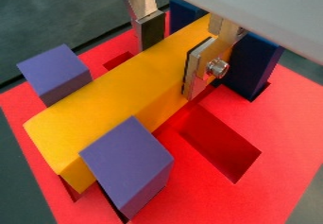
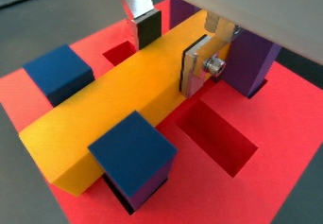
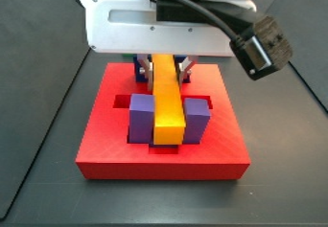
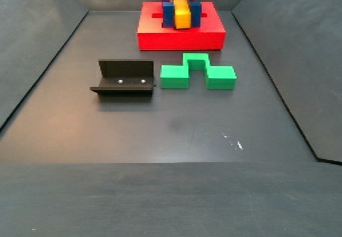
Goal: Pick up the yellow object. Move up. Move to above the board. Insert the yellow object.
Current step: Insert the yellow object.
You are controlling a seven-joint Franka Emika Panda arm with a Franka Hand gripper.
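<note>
The end effector [image 1: 177,41] is clamped on the middle of the yellow bar [image 1: 120,100], which lies between the posts [image 2: 60,73] on the red board [image 3: 103,154]. If the bar is tilted or not fully seated, letting go could leave it jammed against a post
</note>
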